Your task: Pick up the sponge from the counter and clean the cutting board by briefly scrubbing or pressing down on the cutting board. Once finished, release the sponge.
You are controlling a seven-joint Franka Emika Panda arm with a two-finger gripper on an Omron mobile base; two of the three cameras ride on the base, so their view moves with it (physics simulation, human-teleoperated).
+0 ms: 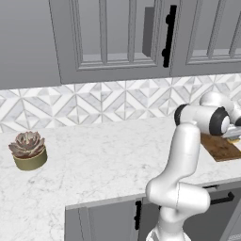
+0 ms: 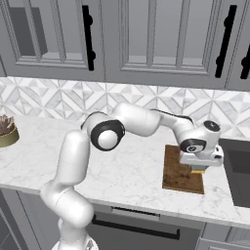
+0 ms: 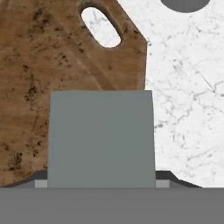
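Sponge [image 3: 101,138] is sitting clamped in the pincer [image 2: 197,168], directly over the cutting board [image 2: 177,172] near its handle-hole end (board's long axis running away from the base); pressing straight down onto the board seems to be next.

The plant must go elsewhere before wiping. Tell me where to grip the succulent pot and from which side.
Grip the succulent pot by its low round wall, coming in level from the front. It stands upright on the counter, and the rosette covers its top, so a grasp from above would likely crush leaves.
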